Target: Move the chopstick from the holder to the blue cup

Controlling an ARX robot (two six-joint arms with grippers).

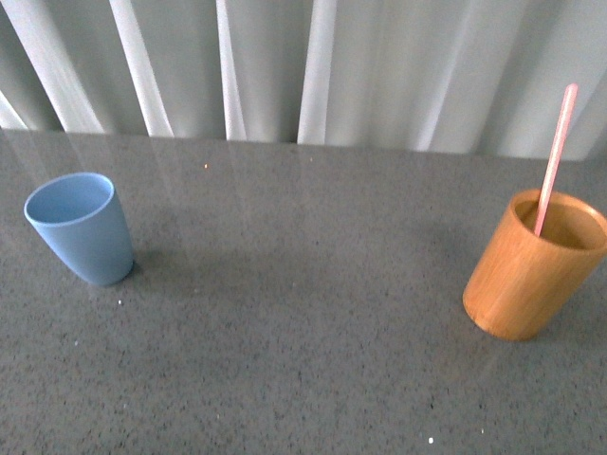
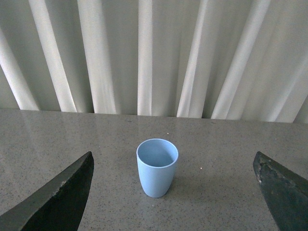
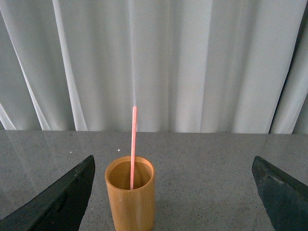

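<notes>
The pink chopstick (image 1: 555,156) stands in the orange-brown wooden holder (image 1: 531,270) at the right of the grey table. The light blue cup (image 1: 81,227) stands upright and empty at the left. Neither arm shows in the front view. In the left wrist view the blue cup (image 2: 157,167) stands ahead of my open left gripper (image 2: 173,166), between its dark fingertips (image 2: 72,185). In the right wrist view the holder (image 3: 131,195) with the pink chopstick (image 3: 133,144) stands ahead of my open right gripper (image 3: 173,166), nearer one fingertip (image 3: 72,190).
A white pleated curtain (image 1: 303,66) hangs behind the table's far edge. The grey speckled tabletop (image 1: 303,313) stretches between the cup and the holder.
</notes>
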